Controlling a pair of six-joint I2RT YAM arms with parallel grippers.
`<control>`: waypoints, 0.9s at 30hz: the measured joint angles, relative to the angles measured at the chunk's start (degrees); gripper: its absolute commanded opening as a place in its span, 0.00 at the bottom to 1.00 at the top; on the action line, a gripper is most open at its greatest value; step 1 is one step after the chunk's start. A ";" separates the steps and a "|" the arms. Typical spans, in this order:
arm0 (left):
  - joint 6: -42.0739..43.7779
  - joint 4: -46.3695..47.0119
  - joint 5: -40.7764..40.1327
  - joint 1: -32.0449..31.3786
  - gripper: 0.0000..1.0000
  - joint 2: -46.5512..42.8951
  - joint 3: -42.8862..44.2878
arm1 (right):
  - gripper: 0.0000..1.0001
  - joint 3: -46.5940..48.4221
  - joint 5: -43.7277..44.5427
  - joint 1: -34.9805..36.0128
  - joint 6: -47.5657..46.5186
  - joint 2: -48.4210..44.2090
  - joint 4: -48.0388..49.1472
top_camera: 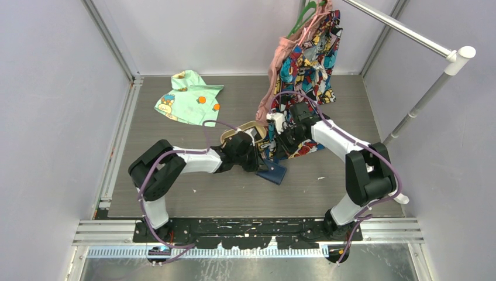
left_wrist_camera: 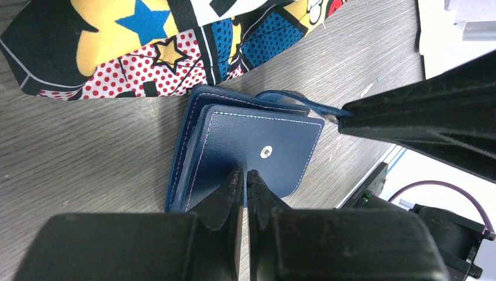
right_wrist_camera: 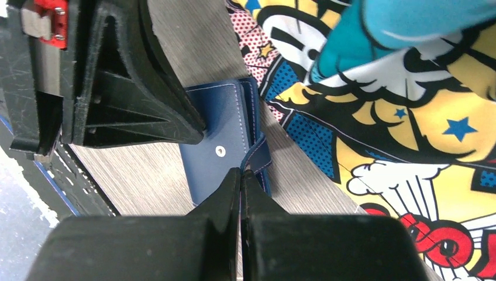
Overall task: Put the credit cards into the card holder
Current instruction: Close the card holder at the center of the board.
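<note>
Card holder (left_wrist_camera: pixel 257 137): navy, folded, at mid-counter (left_wrist_camera: pixel 88 152), just in front of the hem of the comic-print cloth (right_wrist_camera: pixel 409 117). Its near corner sticks out below the two hands in the overhead view. Cannot tell whether it lies flat or is tipped up a little.

Cover faces up, metal snap stud (left_wrist_camera: pixel 266 152) exposed. Leaves are slightly fanned along one edge, with layered navy edges showing.

Left hand (left_wrist_camera: pixel 246 174): fingers almost together, only a thin slit between them, pinching the edge of the card holder's top cover just below the stud.

Right hand (right_wrist_camera: pixel 241 174): fingers pressed fully together, pinched on the end of the snap tab (right_wrist_camera: pixel 259 155). The tab is unfastened and arches off the far side of the card holder to this hand.

The two hands meet the card holder from opposite sides, close together but not touching each other.

Tan oval tray (top_camera: pixel 231 136): just behind the left wrist, mostly hidden; contents not readable.

Green printed cloth (top_camera: pixel 190 96): far left of counter, well apart from the hands.

The comic-print cloth hangs from the rail (top_camera: pixel 398 26), lower part spread on the counter.
</note>
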 measured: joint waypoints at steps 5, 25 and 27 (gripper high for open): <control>-0.85 0.44 0.28 0.02 0.07 0.42 -0.02 | 0.01 -1.01 0.11 2.08 -2.60 0.02 0.48; -1.99 4.04 1.92 0.44 0.06 0.81 -1.79 | 0.01 -4.61 4.81 7.85 -8.55 0.04 1.86; -2.16 4.20 1.92 0.44 0.06 0.81 -1.88 | 0.01 -5.03 5.55 8.63 -8.66 0.04 2.36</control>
